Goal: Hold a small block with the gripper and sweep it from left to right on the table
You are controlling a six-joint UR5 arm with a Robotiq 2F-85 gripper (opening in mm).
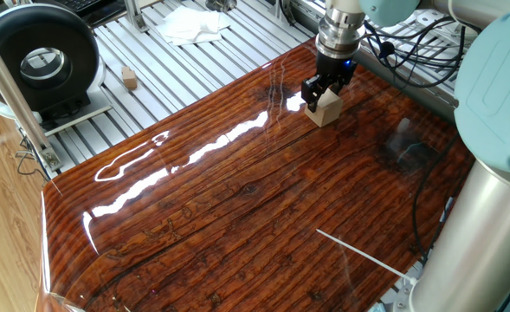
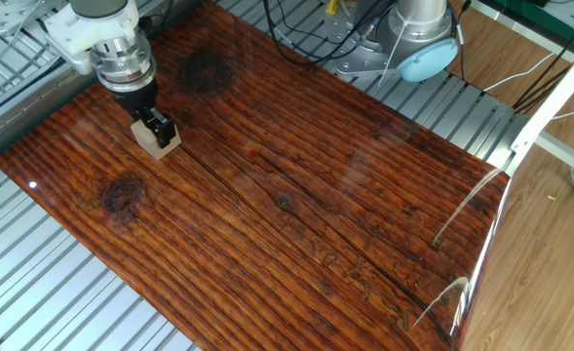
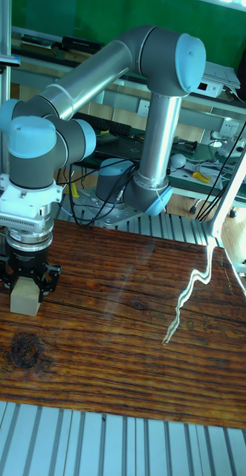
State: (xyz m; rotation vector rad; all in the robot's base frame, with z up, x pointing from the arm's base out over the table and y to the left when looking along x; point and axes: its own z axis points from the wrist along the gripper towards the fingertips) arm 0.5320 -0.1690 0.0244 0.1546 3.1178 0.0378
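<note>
The small block [image 1: 327,109] [image 2: 154,142] [image 3: 24,299] is a pale beige wooden cube resting on the table [image 1: 237,199] [image 2: 296,195] [image 3: 123,342], a glossy reddish-brown board, near its far edge in one fixed view and at the left in the tall view. My gripper [image 1: 323,94] [image 2: 151,126] [image 3: 26,286] points straight down over it, black fingers shut on the block's sides. The black gripper body above shows a small blue light.
A tinier brownish block [image 1: 130,79] and a white cloth [image 1: 190,24] lie on the ribbed aluminium frame beyond the board, beside a black round fan [image 1: 38,59]. The arm's base and cables [image 2: 403,39] stand at the board's edge. A wavy reflection shows on the board at the right.
</note>
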